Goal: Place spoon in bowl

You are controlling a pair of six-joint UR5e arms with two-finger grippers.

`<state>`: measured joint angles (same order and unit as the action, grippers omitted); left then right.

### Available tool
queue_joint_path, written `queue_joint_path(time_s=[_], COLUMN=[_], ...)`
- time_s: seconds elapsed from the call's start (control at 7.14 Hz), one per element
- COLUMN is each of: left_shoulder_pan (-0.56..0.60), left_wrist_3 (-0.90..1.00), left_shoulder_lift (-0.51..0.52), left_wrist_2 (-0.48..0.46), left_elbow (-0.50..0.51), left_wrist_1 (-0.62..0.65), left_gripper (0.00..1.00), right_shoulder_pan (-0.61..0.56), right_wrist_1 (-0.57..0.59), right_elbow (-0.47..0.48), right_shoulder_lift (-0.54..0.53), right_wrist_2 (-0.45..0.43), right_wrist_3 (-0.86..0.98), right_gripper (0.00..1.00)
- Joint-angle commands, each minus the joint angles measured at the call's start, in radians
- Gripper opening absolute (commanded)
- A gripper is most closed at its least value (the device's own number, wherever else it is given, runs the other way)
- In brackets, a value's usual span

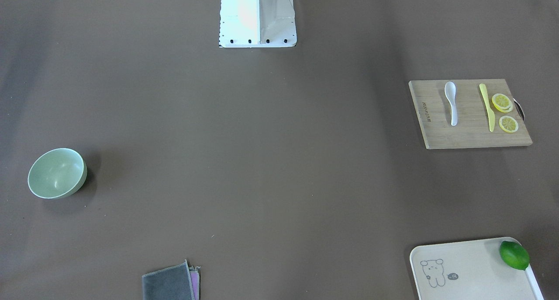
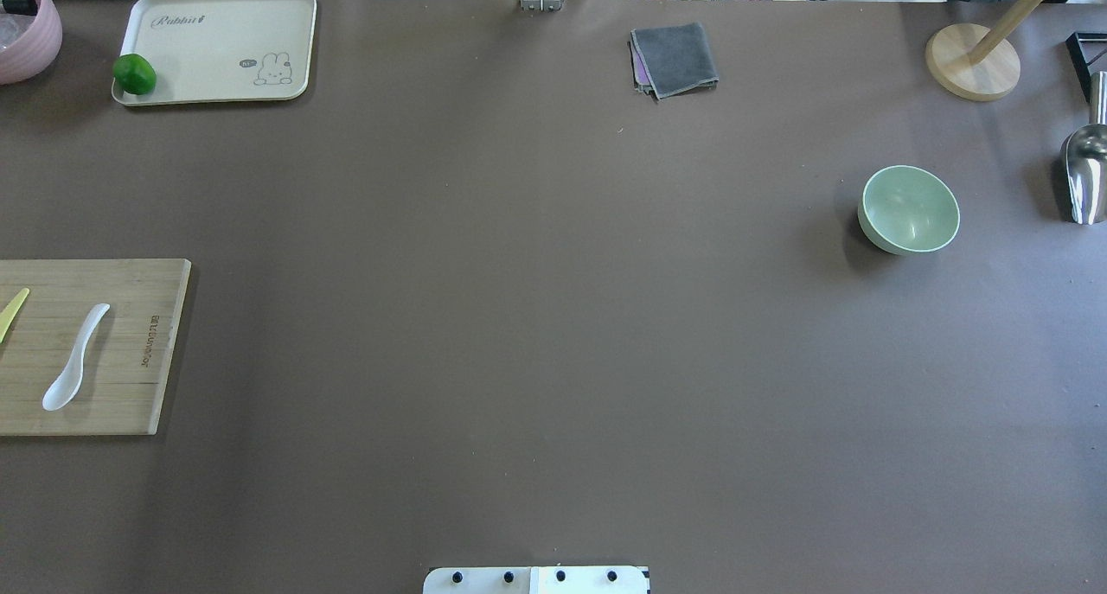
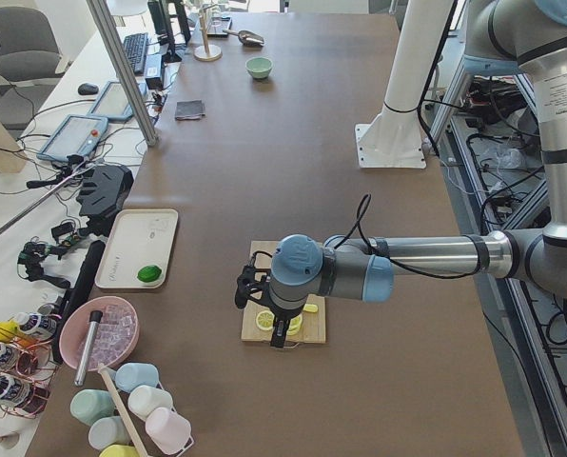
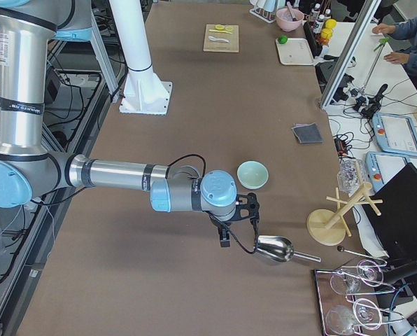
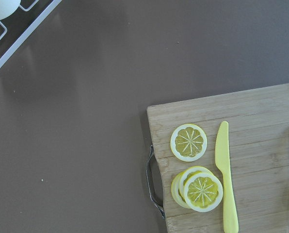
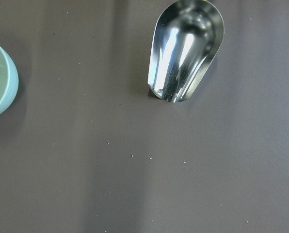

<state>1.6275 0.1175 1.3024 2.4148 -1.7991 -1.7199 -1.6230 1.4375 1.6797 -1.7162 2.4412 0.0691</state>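
- The left gripper point(image 3: 245, 288) hangs above the cutting board point(image 1: 471, 136) near the lemon slices point(image 1: 502, 102); the spoon point(image 1: 451, 102) lies past the yellow knife point(image 1: 487, 106) from it; its jaws are wide open
- The right gripper point(image 4: 226, 238) hovers near the bowl point(image 4: 252, 174), beside a metal scoop point(image 4: 275, 248); it is wide open

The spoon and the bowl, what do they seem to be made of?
The spoon: glossy white, thick-walled; likely glazed ceramic, possibly hard plastic. The bowl: pale mint green, smooth, soft highlights inside; probably plastic or melamine, ceramic not excluded.
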Motion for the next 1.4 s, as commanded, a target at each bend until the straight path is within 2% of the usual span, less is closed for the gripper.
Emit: queue_joint_path(time_s=[0.0, 0.14, 0.42, 0.84, 1.26], left_shoulder_pan=[0.000, -0.001, -0.001, -0.006, -0.009], left_wrist_3=[-0.005, -0.005, -0.009, -0.010, -0.009], left_shoulder_lift=[0.000, 0.001, 0.001, 0.008, 0.011], left_wrist_2=[0.000, 0.001, 0.010, 0.014, 0.012], left_elbow=[0.000, -0.003, -0.005, -0.003, 0.003], left_wrist_1=[-0.003, -0.003, -0.013, -0.021, -0.023], left_gripper=[0.98, 0.98, 0.98, 0.98, 0.98], right_shoulder_pan=[0.002, 0.011, 0.102, 0.266, 0.349], right_wrist_1=[-0.002, -0.002, -0.038, -0.242, -0.252], right_elbow=[0.000, 0.000, 0.008, -0.014, -0.174], right_shoulder_lift=[0.004, 0.010, 0.018, 0.042, 0.222], right_wrist_2=[-0.002, -0.001, 0.007, -0.017, -0.025], right_wrist_3=[-0.003, -0.009, -0.200, -0.510, -0.584], right_gripper=[1.00, 1.00, 1.00, 1.00, 1.00])
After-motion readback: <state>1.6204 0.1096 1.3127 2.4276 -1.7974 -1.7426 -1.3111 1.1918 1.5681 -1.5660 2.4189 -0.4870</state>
